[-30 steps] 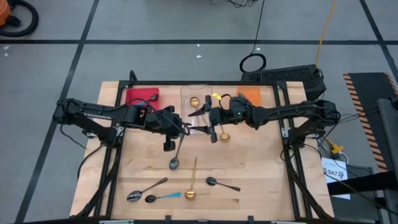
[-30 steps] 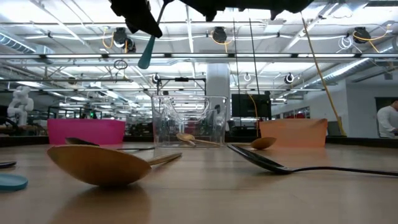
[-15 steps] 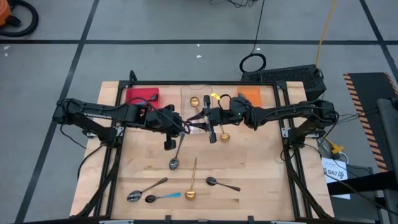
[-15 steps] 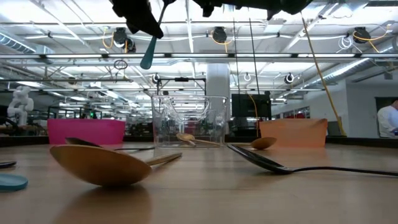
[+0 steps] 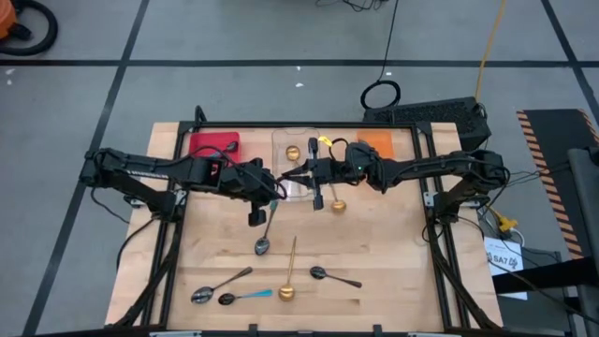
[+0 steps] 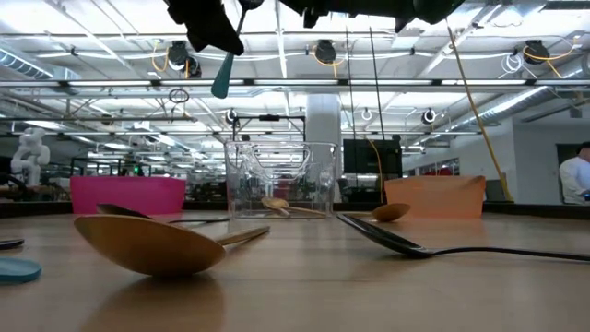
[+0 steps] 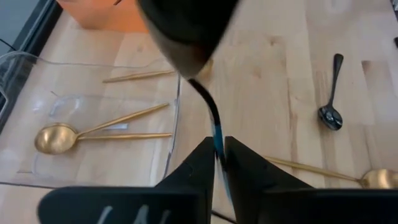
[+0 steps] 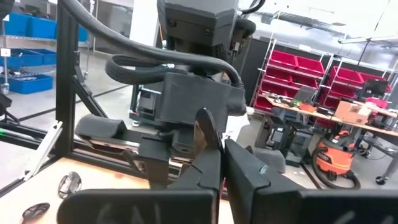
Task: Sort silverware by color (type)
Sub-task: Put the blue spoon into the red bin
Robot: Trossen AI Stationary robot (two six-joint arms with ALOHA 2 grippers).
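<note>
The dark-bowled spoon with a light blue handle (image 7: 214, 127) hangs mid-frame between both arms. The left gripper (image 7: 217, 163) pinches its handle; the right gripper (image 8: 221, 163) has closed on its bowl end.

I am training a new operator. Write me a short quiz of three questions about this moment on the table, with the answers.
1. True or false: the clear container holds only dark spoons.
2. The bin on the left arm's side of that container is: A orange, B red, C blue.
3. What is the right end effector shut on?

Key
1. False: gold spoons lie in it.
2. B, the red bin.
3. The blue-handled spoon, held above the table between both arms.
</note>
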